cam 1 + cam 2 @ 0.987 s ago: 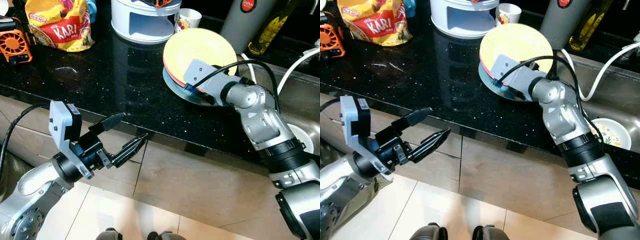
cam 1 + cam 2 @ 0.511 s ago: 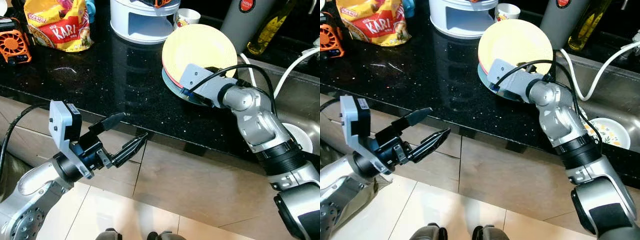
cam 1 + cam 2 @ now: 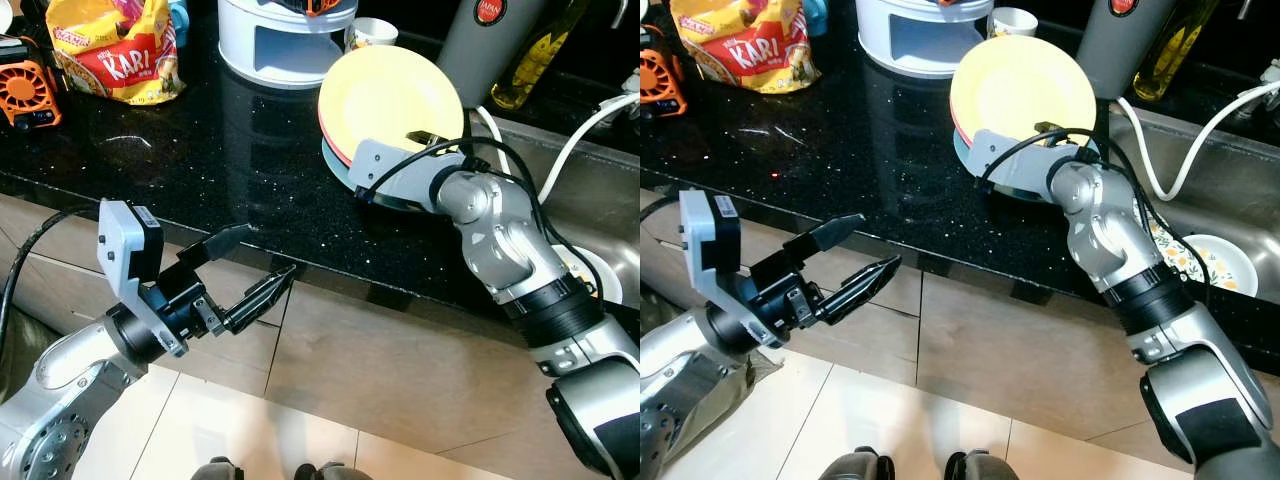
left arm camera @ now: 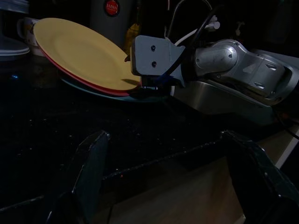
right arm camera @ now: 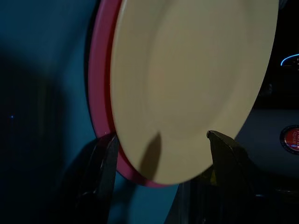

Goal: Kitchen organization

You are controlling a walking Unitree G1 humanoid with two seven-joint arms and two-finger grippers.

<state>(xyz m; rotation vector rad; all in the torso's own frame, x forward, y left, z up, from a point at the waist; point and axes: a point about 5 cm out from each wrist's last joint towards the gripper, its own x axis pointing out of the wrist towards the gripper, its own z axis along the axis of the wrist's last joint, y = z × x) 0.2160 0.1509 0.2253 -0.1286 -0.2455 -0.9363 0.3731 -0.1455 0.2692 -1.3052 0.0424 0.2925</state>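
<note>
A yellow plate (image 3: 385,95) lies on a red plate (image 3: 326,135), and both are tilted up off a blue plate (image 3: 338,170) that rests flat on the black counter (image 3: 200,160). My right gripper (image 3: 418,145) is open at the near rim of the yellow and red plates. One finger lies on the yellow face and the other is in front of the red one's rim, as the right wrist view shows around the right gripper (image 5: 161,136). My left gripper (image 3: 267,251) is open in front of the counter's edge, with nothing between its fingers.
A snack bag (image 3: 120,55), an orange device (image 3: 28,90), a white round stand (image 3: 280,40), a cup (image 3: 370,35), a grey flask (image 3: 490,40) and an oil bottle (image 3: 535,65) line the back. To the right, a white cable (image 3: 590,135) crosses a sink (image 3: 600,190) that holds a patterned plate (image 3: 1215,262).
The right gripper has shifted left with the yellow and red plates, and they now stand steeper off the blue plate. The left arm has not moved.
</note>
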